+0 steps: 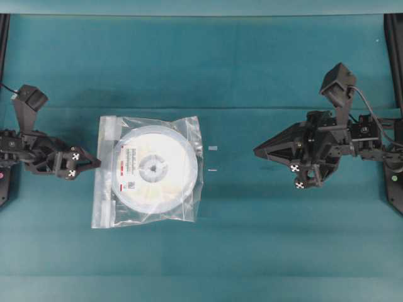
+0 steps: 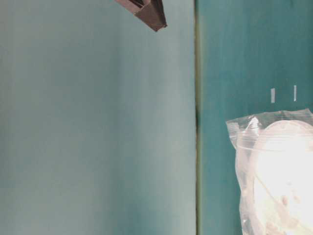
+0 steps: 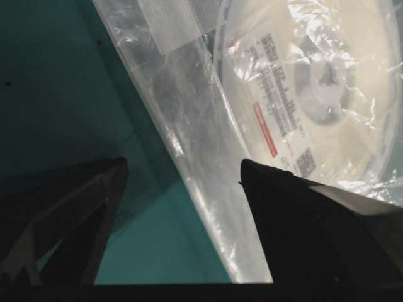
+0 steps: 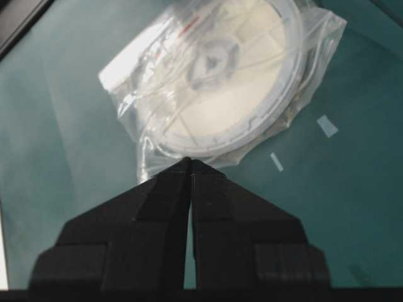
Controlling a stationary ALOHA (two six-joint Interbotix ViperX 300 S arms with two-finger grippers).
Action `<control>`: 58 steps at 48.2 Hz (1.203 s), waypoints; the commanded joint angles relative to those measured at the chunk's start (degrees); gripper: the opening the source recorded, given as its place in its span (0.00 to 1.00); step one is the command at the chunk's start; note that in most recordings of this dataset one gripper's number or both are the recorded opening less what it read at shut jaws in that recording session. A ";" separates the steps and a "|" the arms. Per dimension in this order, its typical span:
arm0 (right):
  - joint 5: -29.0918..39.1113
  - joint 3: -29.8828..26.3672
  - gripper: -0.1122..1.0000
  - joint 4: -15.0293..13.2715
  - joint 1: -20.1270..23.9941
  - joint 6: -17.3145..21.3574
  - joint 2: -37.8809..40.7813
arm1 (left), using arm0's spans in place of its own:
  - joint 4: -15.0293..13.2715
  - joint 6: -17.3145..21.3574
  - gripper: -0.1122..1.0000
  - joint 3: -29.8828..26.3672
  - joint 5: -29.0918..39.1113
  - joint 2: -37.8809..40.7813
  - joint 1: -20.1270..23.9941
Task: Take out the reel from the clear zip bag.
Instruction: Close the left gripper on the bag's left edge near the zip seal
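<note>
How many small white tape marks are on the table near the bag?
2. Both lie right of the clear zip bag in the overhead view: one tape mark above, the other tape mark just below it. None seems hidden.

— Where does the reel [image 1: 153,168] sit?
— Inside the bag [image 1: 107,189], which lies flat on the table [image 1: 252,75], left of centre in the overhead view.
— And the arms?
— The left gripper [image 1: 94,162] is just beside the bag's left edge; the right gripper [image 1: 258,151] is well to its right, with 2 tape marks [image 1: 212,148] between.
</note>
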 commanded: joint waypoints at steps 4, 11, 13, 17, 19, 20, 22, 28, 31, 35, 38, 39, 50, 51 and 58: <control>-0.26 -0.53 0.10 0.18 0.09 0.53 -0.53 | 0.18 -0.09 0.91 -1.32 -0.97 1.14 -0.09; -0.18 -0.53 0.10 0.09 0.00 0.53 -0.53 | 0.18 -0.09 0.91 -2.55 -0.97 2.81 -0.09; -0.18 -0.53 0.10 0.09 0.09 0.53 -0.53 | 0.18 -0.09 0.91 -2.99 -0.97 3.43 -0.09; -0.18 -0.44 0.10 0.09 0.00 0.53 -0.53 | 0.18 -0.09 0.91 -3.87 -0.97 4.48 -0.18; -0.18 -0.44 0.10 0.09 0.09 0.53 -0.53 | 0.18 -0.09 0.91 -4.13 -0.97 5.01 -0.09; -0.26 -0.44 0.10 0.09 0.00 0.53 -0.53 | 0.18 -0.09 0.91 -4.31 -0.97 5.10 -0.09; -0.18 -0.44 0.10 0.09 0.09 0.53 -0.53 | 0.18 -0.09 0.91 -4.39 -0.97 5.45 -0.09; -0.26 -0.26 0.10 0.09 0.26 0.53 -0.62 | 0.18 -0.09 0.91 -4.48 -0.97 5.54 -0.09; -0.18 -0.26 0.10 0.09 0.26 0.53 -0.53 | 0.18 -0.09 0.91 -4.66 -1.05 5.45 -0.18; -0.26 -0.26 0.10 0.09 0.26 0.53 -0.53 | 0.18 -0.09 0.91 -5.01 -1.05 5.63 -0.18; -0.26 -0.26 0.10 0.09 0.18 0.53 -0.53 | 0.18 -0.09 0.90 -5.27 -0.79 5.80 -0.09; -0.26 -0.26 0.10 0.09 0.26 0.53 -0.53 | 0.18 -0.09 0.90 -5.36 -0.70 5.89 -0.09; -0.26 -0.09 0.10 0.09 0.26 0.53 -0.53 | 0.18 -0.09 0.81 -5.36 0.79 6.15 -0.18; -0.18 -0.09 0.10 0.09 0.26 0.53 -0.53 | 0.18 0.00 0.79 -5.36 0.88 6.15 -0.09; -0.18 0.00 0.10 0.09 0.35 0.53 -0.53 | 0.18 0.26 0.57 -5.10 3.25 5.89 -0.18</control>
